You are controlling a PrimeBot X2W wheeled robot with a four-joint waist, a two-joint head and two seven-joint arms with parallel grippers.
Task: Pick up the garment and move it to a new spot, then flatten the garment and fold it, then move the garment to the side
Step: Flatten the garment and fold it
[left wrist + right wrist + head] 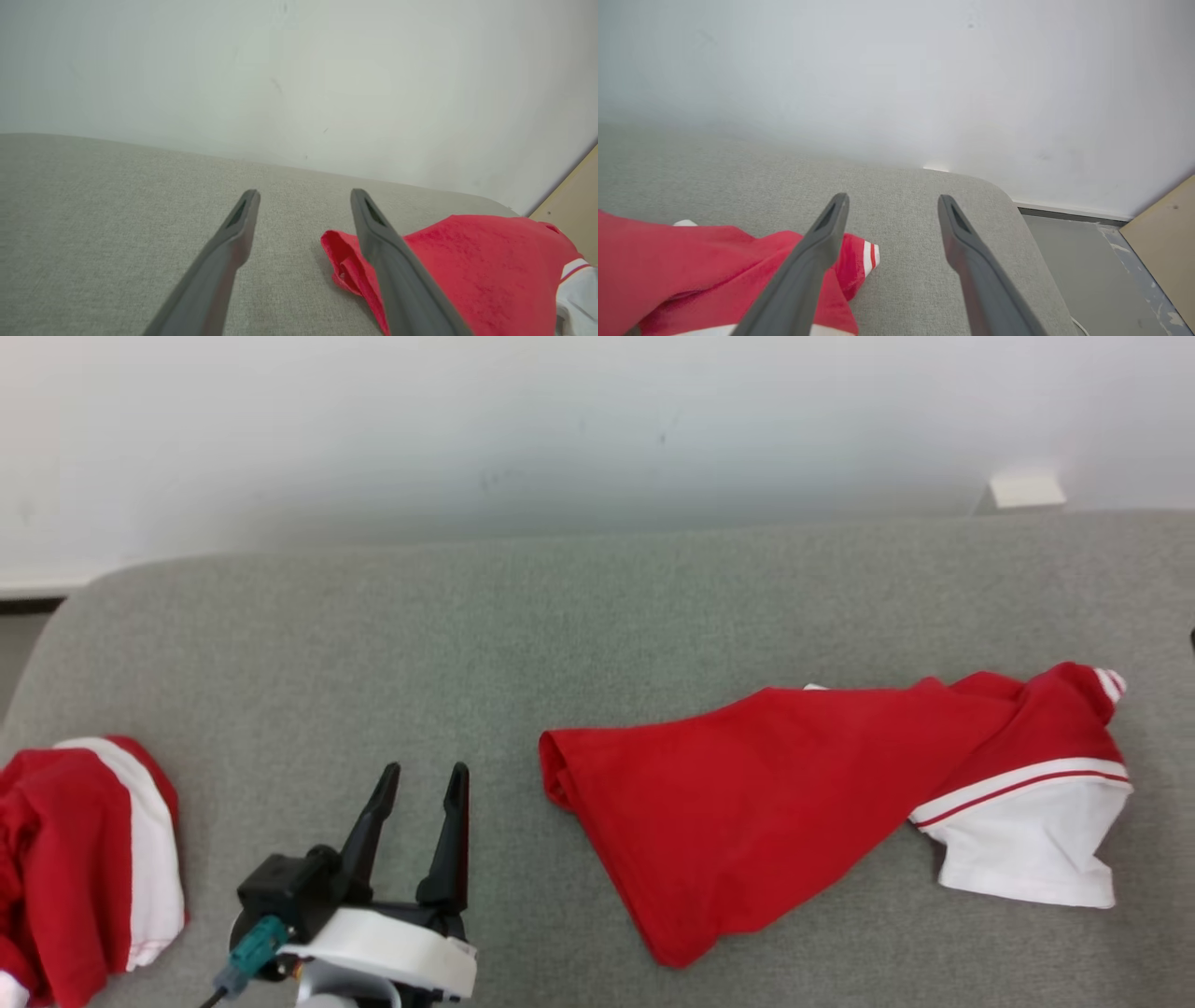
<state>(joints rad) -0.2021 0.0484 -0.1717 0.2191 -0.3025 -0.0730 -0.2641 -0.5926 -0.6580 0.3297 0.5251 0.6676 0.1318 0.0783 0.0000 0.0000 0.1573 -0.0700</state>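
Red-and-white garment (747,803): rumpled, lying on grey cushion (597,616). Left gripper (425,775), right gripper (892,200): jaws spread, holding nothing.

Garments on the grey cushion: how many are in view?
2. The spread garment lies right of centre in the head view; the bunched garment sits at its lower left edge, partly cut off, so more could lie beyond the frame.

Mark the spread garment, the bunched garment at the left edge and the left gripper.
spread garment (747,803), head view, middle of its red body.
bunched garment (65,859), head view, red part beside the white band.
left gripper (425,773), head view, midway between its open fingertips.
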